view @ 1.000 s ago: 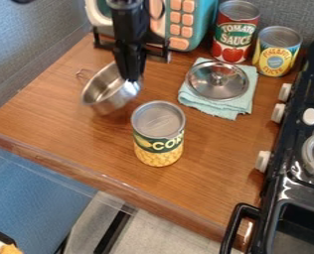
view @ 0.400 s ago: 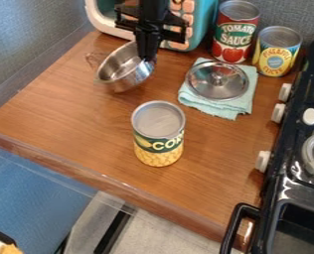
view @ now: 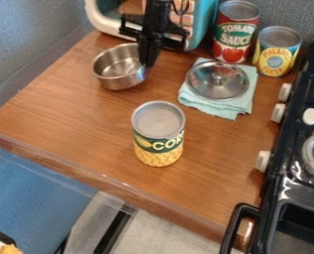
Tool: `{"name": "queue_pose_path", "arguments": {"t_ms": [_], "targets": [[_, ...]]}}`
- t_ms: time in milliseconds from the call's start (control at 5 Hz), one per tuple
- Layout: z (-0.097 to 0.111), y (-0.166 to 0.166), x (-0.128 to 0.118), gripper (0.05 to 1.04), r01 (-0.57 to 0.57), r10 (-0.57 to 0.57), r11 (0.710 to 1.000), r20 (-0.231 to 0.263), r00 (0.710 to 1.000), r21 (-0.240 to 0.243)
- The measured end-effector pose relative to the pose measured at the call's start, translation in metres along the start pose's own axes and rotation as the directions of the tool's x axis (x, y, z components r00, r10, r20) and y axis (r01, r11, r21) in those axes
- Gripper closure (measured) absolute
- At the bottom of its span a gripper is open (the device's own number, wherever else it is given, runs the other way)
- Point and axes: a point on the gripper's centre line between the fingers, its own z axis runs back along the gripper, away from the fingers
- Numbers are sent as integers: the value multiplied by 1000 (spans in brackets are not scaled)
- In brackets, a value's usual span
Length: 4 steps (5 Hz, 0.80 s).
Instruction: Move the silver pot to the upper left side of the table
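The silver pot (view: 119,82) sits level on the surface (view: 87,114), toward its 11 o'clock. The black gripper (view: 147,62) hangs at the pot's 3 o'clock, its jaws narrow, with the rim apparently pinched between them. The toy microwave (view: 202,25) stands near, at 1 o'clock from the pot. At 3 o'clock a metal lid (view: 202,87) rests on a folded cloth (view: 232,109); the corn can (view: 158,144) stands at 5 o'clock, the tomato can (view: 236,34) at 2 o'clock, and the yellow-labelled can (view: 277,57) at about 3 o'clock, farther off than the lid. The stove (view: 302,186) lies at 4 o'clock.

The placing looks all but done; letting go and lifting clear seem to be what is left. If the jaws open too little, they could catch the rim and tip or drag the pot. Swinging toward 1 o'clock while low could knock the arm against the microwave. A push toward 5 o'clock would spoil the placing.
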Motion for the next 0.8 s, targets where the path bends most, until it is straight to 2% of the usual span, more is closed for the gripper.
{"name": "queue_pose_path", "arguments": {"t_ms": [200, 400, 600, 800], "targets": [[-7, -5, -4, 862, 29, -30, 995, -13, 999, -94], [15, -3, -5, 610, 74, -67, 980, 46, 997, -185], [33, 1, -7, 302, 119, -103, 962, 74, 992, -246], [31, 6, -8, 84, 122, -108, 962, 71, 992, -244]]}}
